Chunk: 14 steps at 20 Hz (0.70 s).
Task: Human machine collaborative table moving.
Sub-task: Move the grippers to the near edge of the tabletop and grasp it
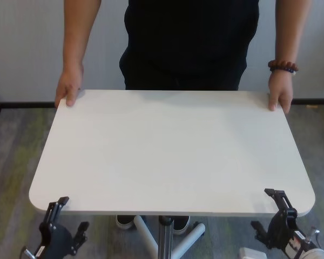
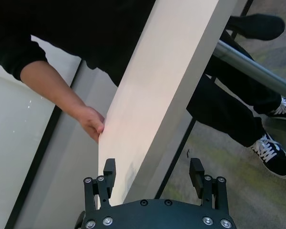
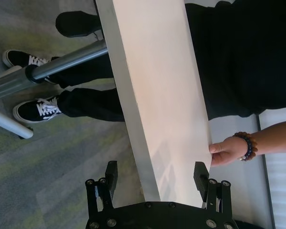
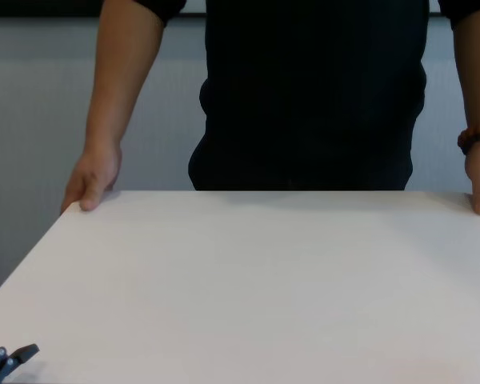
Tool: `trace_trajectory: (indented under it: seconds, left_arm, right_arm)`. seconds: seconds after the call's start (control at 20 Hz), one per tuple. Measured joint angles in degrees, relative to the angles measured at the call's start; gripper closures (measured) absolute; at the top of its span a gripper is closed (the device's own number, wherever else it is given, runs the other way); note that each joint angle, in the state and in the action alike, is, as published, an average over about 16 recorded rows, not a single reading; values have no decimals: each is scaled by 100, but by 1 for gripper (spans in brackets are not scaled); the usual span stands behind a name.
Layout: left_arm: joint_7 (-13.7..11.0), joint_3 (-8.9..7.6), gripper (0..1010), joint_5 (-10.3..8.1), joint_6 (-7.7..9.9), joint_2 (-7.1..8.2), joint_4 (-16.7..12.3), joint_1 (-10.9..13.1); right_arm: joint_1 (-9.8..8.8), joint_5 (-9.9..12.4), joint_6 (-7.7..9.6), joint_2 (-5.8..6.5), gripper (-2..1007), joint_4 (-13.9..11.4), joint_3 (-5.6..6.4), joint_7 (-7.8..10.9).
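Observation:
The white table (image 1: 173, 151) stands between me and the human (image 1: 189, 43), who wears a black top. The human's hands rest on the two far corners (image 1: 68, 93), with a brown bead bracelet (image 1: 282, 67) on the wrist at the right. My left gripper (image 1: 70, 215) is at the near left corner. In the left wrist view the left gripper (image 2: 153, 169) is open, its fingers straddling the tabletop edge (image 2: 152, 119). My right gripper (image 1: 267, 210) is at the near right corner. In the right wrist view the right gripper (image 3: 156, 171) is also open around the edge (image 3: 157, 109).
The table's metal post (image 1: 163, 237) and white base legs (image 1: 190, 237) stand under the near edge. The human's black shoes (image 3: 38, 109) are on the grey-green carpet (image 1: 11, 151) below. A pale wall (image 1: 21, 48) lies behind the human.

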Motion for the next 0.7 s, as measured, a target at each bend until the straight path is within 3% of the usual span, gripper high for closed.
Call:
trace_trajectory:
  seconds: [0.7]
  left_arm:
    - [76,-70,9,314,13,-286,233,-214]
  right_arm:
    - [127,-254,-5,-220,5,193,92,83]
